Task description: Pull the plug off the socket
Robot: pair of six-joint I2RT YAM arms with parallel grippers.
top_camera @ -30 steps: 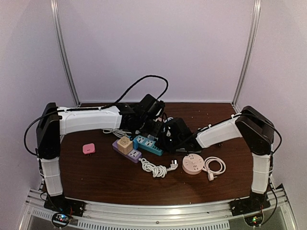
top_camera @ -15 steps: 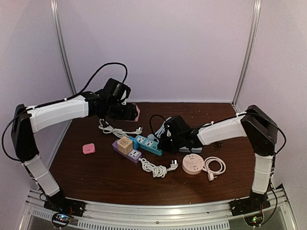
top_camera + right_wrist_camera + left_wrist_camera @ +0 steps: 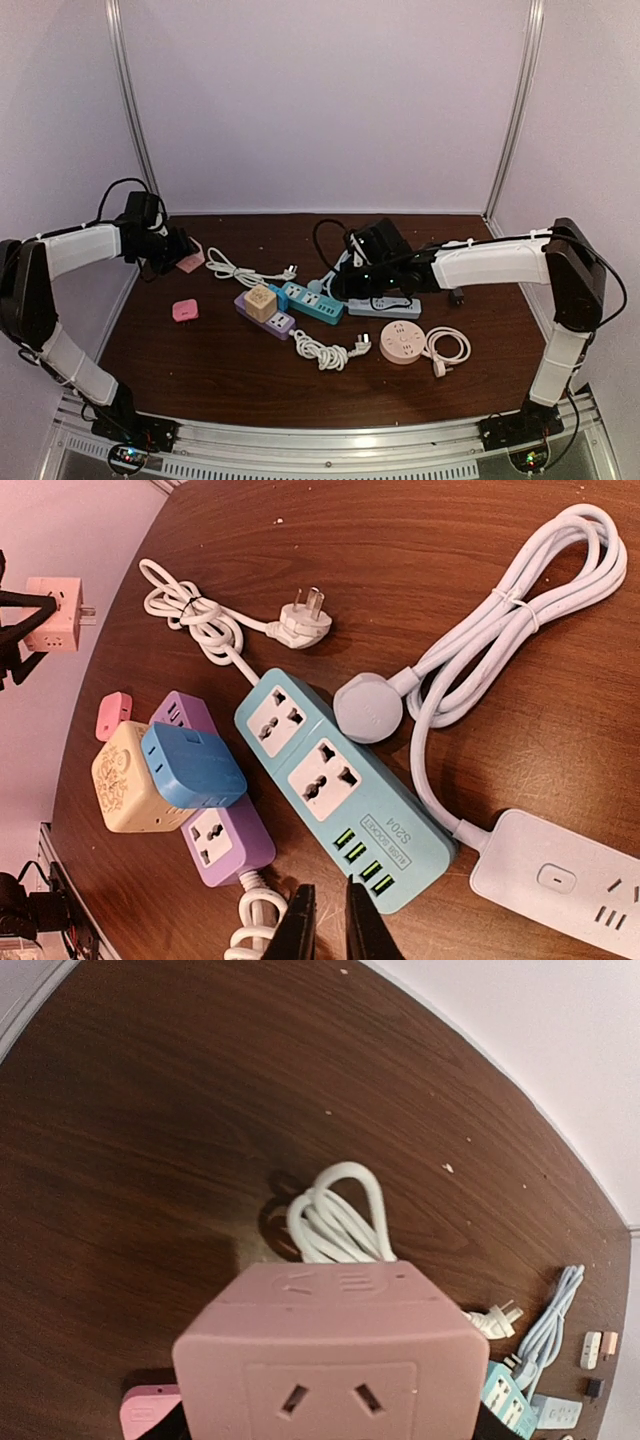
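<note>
A pink cube socket adapter (image 3: 188,258) is held off the table at the far left, with my left gripper (image 3: 176,250) shut on it. It fills the bottom middle of the left wrist view (image 3: 330,1360), two-slot face toward the camera, and the fingers are mostly hidden behind it. The teal power strip (image 3: 310,303) lies at the table's middle with both its sockets empty (image 3: 340,785). My right gripper (image 3: 326,925) hovers over the strip's USB end, its fingers almost together with nothing between them. The pink cube also shows small in the right wrist view (image 3: 55,613).
A purple strip (image 3: 266,313) carries a cream cube (image 3: 259,300) and a blue adapter (image 3: 192,765). A white strip (image 3: 385,306) and its round plug (image 3: 368,708) lie beside the teal one. White cables (image 3: 250,272), a round pink socket (image 3: 403,342) and a small pink block (image 3: 185,311) lie around.
My left arm swung from the middle of the table to the far left, carrying the pink cube away from the strips. My right gripper drew back slightly from the teal strip.
</note>
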